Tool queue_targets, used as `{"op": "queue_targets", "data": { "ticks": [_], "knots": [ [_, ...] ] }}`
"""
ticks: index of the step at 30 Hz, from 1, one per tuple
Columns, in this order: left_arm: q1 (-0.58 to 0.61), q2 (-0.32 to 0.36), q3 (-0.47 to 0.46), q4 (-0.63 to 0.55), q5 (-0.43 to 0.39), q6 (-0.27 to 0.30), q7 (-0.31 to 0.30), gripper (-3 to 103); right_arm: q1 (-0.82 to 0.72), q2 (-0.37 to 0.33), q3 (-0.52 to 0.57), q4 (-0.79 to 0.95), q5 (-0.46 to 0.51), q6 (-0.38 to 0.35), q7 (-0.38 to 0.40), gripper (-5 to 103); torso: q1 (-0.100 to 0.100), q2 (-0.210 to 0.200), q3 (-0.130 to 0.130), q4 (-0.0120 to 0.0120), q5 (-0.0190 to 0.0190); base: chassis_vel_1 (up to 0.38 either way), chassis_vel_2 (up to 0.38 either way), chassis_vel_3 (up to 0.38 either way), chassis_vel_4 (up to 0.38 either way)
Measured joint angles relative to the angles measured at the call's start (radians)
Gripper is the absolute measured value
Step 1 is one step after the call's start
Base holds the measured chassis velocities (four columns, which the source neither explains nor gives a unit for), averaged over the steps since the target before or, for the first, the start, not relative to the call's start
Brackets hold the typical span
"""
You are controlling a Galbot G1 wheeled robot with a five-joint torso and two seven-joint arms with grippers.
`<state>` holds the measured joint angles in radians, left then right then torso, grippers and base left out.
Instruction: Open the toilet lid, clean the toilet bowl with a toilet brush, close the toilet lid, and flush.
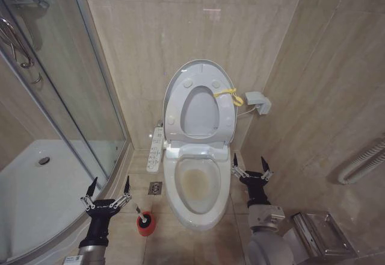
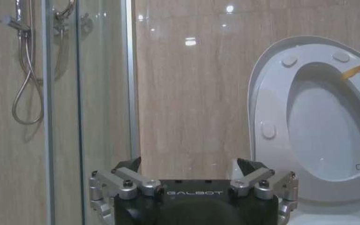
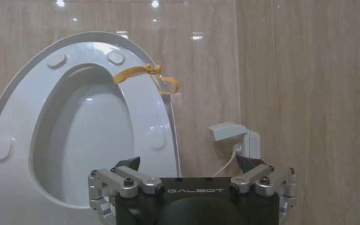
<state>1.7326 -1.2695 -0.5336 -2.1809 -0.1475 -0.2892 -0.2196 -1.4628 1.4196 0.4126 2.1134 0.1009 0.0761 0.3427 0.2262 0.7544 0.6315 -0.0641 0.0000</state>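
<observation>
Site: small tiled home bathroom.
Beige glossy wall tiles [image 1: 150, 30]; glass shower enclosure [image 1: 54, 96] with hose and white tray; white bidet toilet, toilet lid [image 1: 201, 75] raised against the wall, stained toilet bowl [image 1: 197, 187]; floor drain [image 1: 155, 187]; toilet brush [image 1: 143, 218].

The head camera looks steeply down from above at a white ceramic toilet bowl [image 1: 198, 187] against beige tiled walls. Both wrist cameras sit low and close, facing the wall; each shares the raised glossy white oval lid [image 2: 273, 84] [image 3: 17, 108].
</observation>
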Motion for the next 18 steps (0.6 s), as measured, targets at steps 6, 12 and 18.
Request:
{"op": "queue_targets", "data": {
  "ticks": [6, 12, 18],
  "knots": [
    [0.000, 0.000, 0.000, 0.000, 0.000, 0.000, 0.000, 100, 0.000, 0.000, 0.000, 0.000, 0.000, 0.000, 0.000, 100, 0.000, 0.000, 0.000, 0.0000, 0.0000, 0.000, 0.000, 0.000, 0.000],
    [0.000, 0.000, 0.000, 0.000, 0.000, 0.000, 0.000, 100, 0.000, 0.000, 0.000, 0.000, 0.000, 0.000, 0.000, 100, 0.000, 0.000, 0.000, 0.0000, 0.0000, 0.000, 0.000, 0.000, 0.000],
    [0.000, 0.000, 0.000, 0.000, 0.000, 0.000, 0.000, 100, 0.000, 0.000, 0.000, 0.000, 0.000, 0.000, 0.000, 100, 0.000, 0.000, 0.000, 0.0000, 0.0000, 0.000, 0.000, 0.000, 0.000]
  ]
}}
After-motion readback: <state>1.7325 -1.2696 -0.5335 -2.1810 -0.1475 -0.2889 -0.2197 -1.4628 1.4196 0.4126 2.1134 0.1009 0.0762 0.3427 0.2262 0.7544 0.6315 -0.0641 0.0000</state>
